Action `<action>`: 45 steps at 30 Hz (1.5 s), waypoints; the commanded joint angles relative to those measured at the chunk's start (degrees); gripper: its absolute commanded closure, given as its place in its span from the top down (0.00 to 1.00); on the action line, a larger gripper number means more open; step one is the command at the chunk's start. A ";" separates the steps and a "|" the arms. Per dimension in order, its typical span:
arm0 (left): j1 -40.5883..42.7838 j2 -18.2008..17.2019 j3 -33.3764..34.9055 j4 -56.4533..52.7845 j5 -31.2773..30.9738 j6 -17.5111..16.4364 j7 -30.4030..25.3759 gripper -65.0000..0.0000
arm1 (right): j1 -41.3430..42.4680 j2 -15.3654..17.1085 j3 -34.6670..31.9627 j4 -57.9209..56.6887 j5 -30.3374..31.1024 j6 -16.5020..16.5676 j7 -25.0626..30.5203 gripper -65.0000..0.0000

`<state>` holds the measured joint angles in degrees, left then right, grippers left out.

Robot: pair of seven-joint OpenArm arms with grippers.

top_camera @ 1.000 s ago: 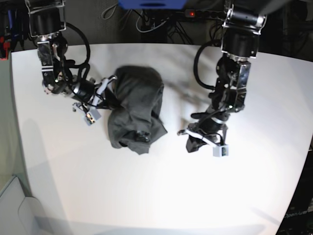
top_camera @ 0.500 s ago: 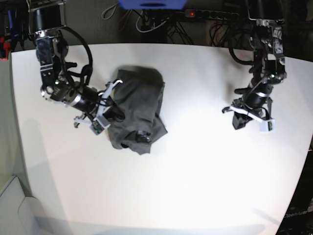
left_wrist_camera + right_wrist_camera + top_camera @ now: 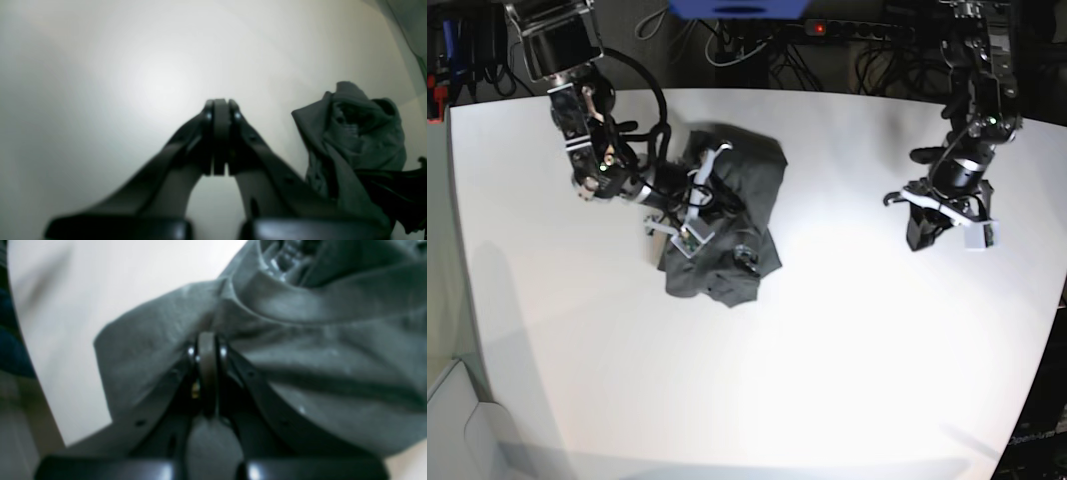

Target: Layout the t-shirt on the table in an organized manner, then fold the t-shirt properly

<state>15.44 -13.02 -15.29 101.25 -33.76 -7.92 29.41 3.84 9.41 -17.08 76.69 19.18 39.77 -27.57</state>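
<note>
The dark charcoal t-shirt (image 3: 745, 185) lies crumpled in a heap on the white table (image 3: 827, 350), left of centre. My right gripper (image 3: 715, 203) reaches over the heap from the left. In the right wrist view its fingertips (image 3: 206, 340) are pressed together and the t-shirt (image 3: 317, 373) lies in folds below them. My left gripper (image 3: 924, 236) hangs shut and empty over bare table at the right, far from the shirt. In the left wrist view it (image 3: 220, 106) is closed, with the t-shirt (image 3: 360, 140) off to the right.
Cables and a power strip (image 3: 827, 28) run behind the table's far edge. A pale grey box (image 3: 452, 420) stands off the near left corner. The table's right edge (image 3: 1052, 300) curves close behind my left arm.
My right arm has moved rightward over the t-shirt, and the heap has shifted right with it. My left arm swung out to the far right and has since risen, and is still moving.
</note>
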 commanded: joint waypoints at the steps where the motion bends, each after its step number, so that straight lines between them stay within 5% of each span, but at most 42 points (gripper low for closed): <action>1: 0.16 -0.48 -0.23 1.47 -0.57 -0.38 -1.32 0.00 | 0.69 0.04 -0.55 -0.95 -0.94 0.23 -1.39 0.00; 11: 3.24 -0.39 -2.43 5.69 -0.57 -0.38 -1.32 0.00 | 0.16 1.98 0.16 6.96 -0.67 0.23 1.95 0.00; 16: 4.91 -0.30 -4.80 8.33 -0.57 -0.38 -1.23 0.00 | -1.51 1.36 0.07 18.74 -0.59 0.23 -5.44 0.00; 22: 11.24 -0.48 -9.55 13.17 -0.66 -0.82 1.58 0.00 | -8.54 -0.40 0.16 28.33 -0.94 0.23 -9.22 0.00; 29: 21.09 -0.74 -13.59 14.13 -0.13 -1.00 7.21 0.00 | -20.41 4.09 2.09 35.10 -0.94 0.23 -8.87 0.00; 36: 32.87 -0.30 -13.41 13.87 0.48 -10.49 6.77 0.00 | -33.86 8.66 6.66 37.56 -0.94 0.23 -2.98 0.00; 45: 38.49 8.58 -6.12 10.88 20.18 -11.64 2.20 0.00 | -50.74 9.71 17.65 36.33 -1.03 0.23 3.62 0.00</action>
<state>52.82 -4.36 -21.23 111.39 -12.91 -19.16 32.34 -46.28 18.61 0.56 112.46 17.26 39.66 -24.71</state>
